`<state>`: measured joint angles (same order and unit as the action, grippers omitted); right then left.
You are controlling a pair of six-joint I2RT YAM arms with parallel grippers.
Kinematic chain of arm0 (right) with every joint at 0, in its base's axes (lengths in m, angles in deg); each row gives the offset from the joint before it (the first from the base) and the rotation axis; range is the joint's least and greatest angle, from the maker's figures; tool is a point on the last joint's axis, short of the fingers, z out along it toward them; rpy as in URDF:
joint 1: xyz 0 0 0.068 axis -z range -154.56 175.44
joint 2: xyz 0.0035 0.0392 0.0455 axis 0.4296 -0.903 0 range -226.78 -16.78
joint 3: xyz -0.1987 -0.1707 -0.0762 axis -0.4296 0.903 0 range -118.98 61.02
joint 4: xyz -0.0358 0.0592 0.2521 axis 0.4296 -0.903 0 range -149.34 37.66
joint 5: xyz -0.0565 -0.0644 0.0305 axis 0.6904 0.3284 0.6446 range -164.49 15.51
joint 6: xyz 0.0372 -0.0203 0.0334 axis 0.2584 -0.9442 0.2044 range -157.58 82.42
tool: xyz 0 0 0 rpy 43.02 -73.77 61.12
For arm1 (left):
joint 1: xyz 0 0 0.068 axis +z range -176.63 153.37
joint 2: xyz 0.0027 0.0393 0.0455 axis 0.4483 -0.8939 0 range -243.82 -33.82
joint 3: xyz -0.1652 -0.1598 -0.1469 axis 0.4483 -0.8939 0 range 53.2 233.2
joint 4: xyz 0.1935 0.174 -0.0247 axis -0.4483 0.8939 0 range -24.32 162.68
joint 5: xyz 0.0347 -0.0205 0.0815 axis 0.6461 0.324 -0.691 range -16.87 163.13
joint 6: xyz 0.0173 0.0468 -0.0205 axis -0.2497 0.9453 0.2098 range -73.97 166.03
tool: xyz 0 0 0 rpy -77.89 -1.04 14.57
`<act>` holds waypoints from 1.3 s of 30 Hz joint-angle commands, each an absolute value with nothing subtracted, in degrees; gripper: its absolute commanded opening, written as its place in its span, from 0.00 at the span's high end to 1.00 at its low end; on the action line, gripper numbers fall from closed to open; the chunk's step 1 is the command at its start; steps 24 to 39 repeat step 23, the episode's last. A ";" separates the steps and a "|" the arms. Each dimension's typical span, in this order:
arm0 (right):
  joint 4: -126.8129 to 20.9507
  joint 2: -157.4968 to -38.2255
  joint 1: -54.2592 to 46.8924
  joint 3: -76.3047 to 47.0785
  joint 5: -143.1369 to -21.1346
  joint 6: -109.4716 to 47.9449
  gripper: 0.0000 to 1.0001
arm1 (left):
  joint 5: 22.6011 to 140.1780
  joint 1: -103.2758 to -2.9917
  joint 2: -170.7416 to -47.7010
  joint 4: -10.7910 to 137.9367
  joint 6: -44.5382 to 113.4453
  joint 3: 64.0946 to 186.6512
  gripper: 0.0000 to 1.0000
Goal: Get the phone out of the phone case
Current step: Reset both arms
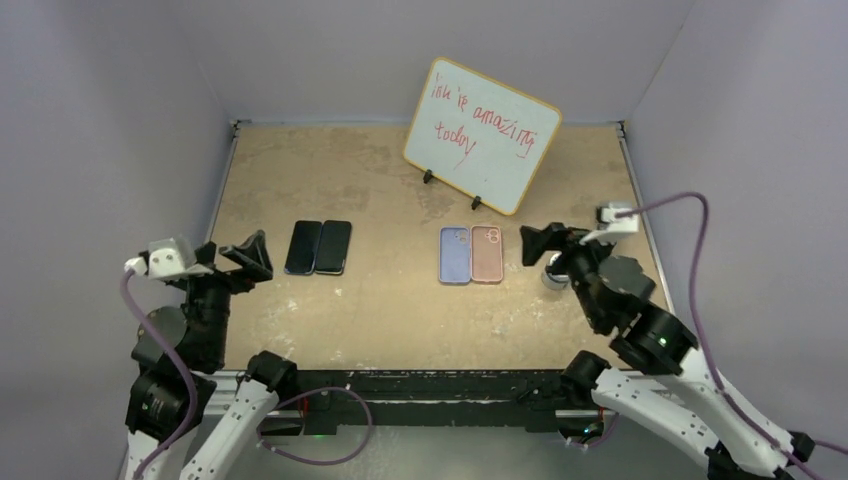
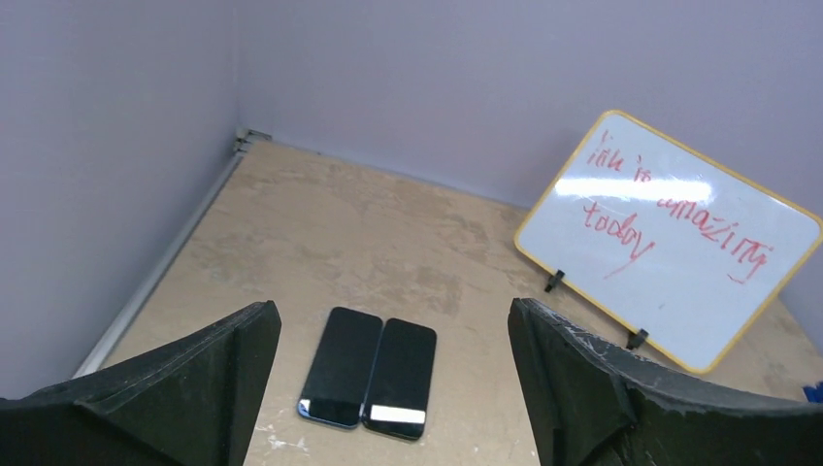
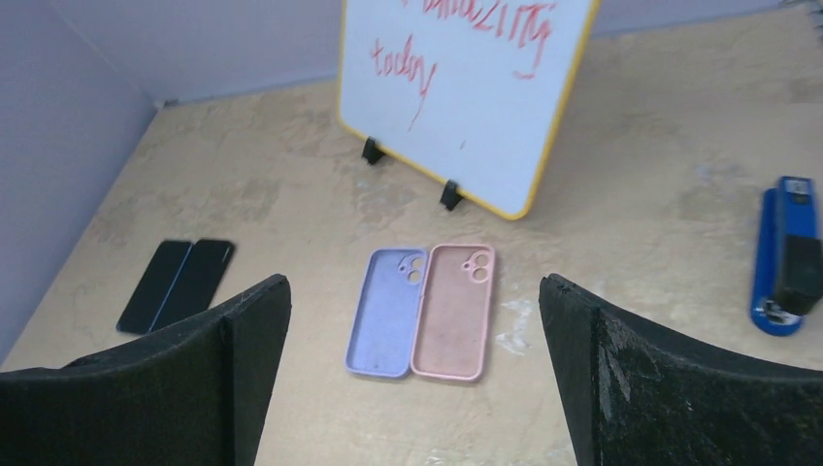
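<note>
Two dark phones lie side by side, screens up, left of centre: the left phone (image 1: 302, 247) (image 2: 341, 367) and the right phone (image 1: 333, 247) (image 2: 399, 379). Two empty cases lie side by side, insides up, right of centre: a lilac case (image 1: 455, 255) (image 3: 388, 312) and a pink case (image 1: 487, 254) (image 3: 453, 311). My left gripper (image 1: 252, 256) (image 2: 393, 388) is open and empty, near the phones on their left. My right gripper (image 1: 533, 243) (image 3: 415, 374) is open and empty, just right of the cases.
A yellow-framed whiteboard (image 1: 481, 134) with red writing stands on clips at the back centre. A blue stapler (image 3: 786, 254) lies to the right of the cases, mostly hidden behind my right arm in the top view. Purple walls close in the table on three sides.
</note>
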<state>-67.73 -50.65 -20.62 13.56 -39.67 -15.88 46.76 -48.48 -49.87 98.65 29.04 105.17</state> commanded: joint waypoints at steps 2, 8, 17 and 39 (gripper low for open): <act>-75.58 -39.05 -20.41 14.60 -30.32 -19.54 0.01 | 39.17 -48.12 -42.79 96.59 34.42 103.46 0.09; -75.78 -32.52 -20.43 16.81 -28.44 -21.42 0.01 | 38.31 -48.17 -37.87 92.64 35.27 95.78 0.10; -75.58 -32.45 -20.43 16.67 -27.69 -22.87 0.01 | 38.68 -48.17 -38.59 90.20 35.49 91.90 0.10; -74.90 -30.86 -20.42 17.05 -28.20 -23.83 0.01 | 39.01 -48.17 -37.61 90.29 35.57 91.19 0.10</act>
